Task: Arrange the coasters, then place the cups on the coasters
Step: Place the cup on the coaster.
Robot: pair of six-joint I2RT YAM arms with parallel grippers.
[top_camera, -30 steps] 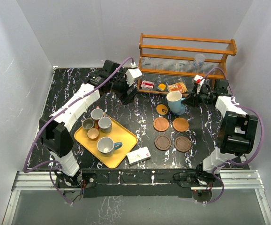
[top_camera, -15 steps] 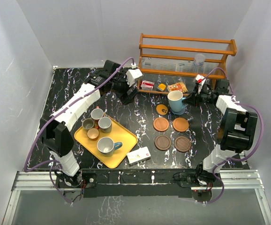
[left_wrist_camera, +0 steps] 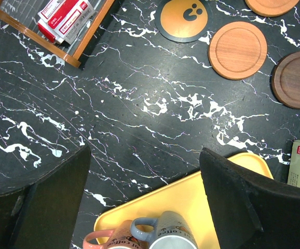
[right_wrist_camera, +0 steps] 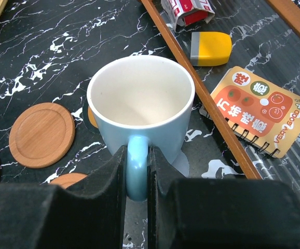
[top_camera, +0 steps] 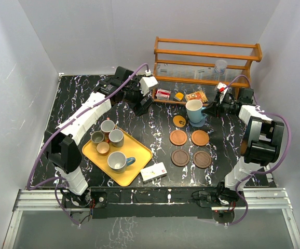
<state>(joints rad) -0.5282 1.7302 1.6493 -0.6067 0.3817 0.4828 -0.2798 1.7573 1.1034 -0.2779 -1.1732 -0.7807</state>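
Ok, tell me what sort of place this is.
Most likely a robot lab test cell, dressed as a kitchen counter: plain white walls box in a black marble-pattern table, the left arm and right arm are bolted at its near edge, with props like a yellow tray of mugs and a wooden rack.

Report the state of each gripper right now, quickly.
Left gripper: open, holding nothing.
Right gripper: closed on the handle of the light blue mug.
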